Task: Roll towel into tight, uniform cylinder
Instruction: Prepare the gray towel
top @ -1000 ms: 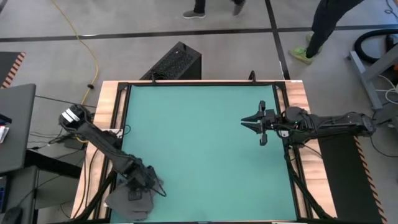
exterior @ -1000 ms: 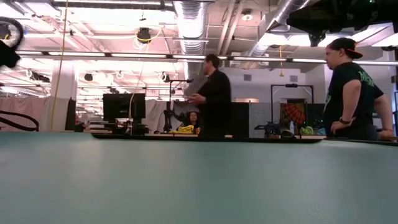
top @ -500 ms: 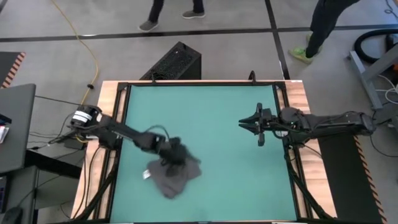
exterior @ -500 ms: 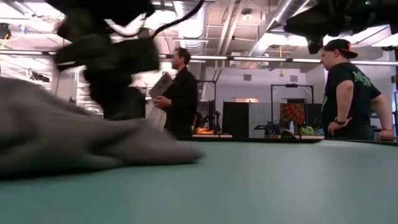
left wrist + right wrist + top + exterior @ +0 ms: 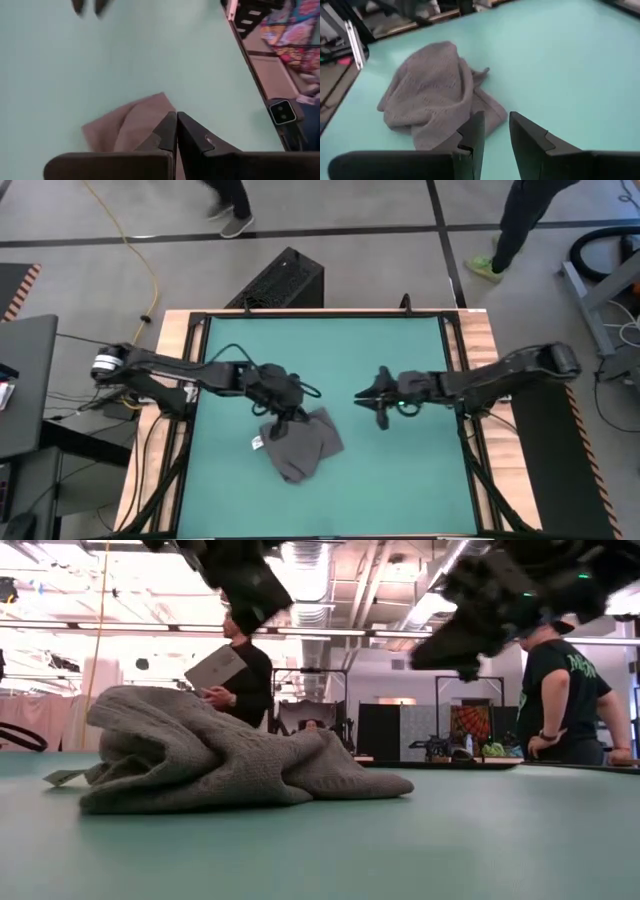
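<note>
Teal mat [image 5: 400, 470]: towel [image 5: 300, 442] crumpled, tag [image 5: 257, 444] unreadable; left pincer [image 5: 287, 412] closed, empty; right pincer [image 5: 363, 395] slightly parted, empty.

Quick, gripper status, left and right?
Left gripper: closed, empty, above the towel.
Right gripper: fingers parted, empty, over the mat beside the towel.

High view looks straight down; low view sits at mat level, close. Both wrist views share the crumpled towel [image 5: 437, 90].
</note>
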`<action>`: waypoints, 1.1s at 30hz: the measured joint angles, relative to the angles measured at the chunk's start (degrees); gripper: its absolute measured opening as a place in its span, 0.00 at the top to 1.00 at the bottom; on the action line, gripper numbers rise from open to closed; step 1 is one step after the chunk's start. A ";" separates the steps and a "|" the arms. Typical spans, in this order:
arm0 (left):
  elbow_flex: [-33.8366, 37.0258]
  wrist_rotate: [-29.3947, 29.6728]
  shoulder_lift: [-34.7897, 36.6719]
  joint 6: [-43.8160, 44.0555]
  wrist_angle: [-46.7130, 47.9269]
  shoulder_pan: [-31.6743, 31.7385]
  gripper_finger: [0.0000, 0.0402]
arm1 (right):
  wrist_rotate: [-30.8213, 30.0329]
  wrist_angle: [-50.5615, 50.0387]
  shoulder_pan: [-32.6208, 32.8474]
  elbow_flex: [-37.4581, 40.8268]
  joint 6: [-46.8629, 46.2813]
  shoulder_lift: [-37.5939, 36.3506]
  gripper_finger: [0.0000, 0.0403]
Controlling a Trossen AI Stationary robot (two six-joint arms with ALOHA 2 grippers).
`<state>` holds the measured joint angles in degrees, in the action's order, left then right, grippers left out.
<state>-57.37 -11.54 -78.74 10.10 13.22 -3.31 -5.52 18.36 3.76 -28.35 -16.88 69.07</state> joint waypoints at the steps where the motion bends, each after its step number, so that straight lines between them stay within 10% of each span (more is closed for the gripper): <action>1: -0.58 1.12 1.42 0.16 2.41 -0.47 1.00 | 0.86 -0.58 0.22 -1.64 0.99 2.91 0.71; 20: -0.60 10.57 10.50 5.46 13.56 -4.76 1.00 | 1.24 -16.41 -2.14 -29.37 12.43 34.56 0.49; 33: -0.58 11.91 10.49 4.05 15.79 -4.83 1.00 | 0.67 -15.34 -1.79 -31.55 12.44 43.31 0.59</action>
<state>-57.95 0.37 -68.25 14.15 29.02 -8.14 -4.85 3.01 1.97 -59.90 -4.44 112.38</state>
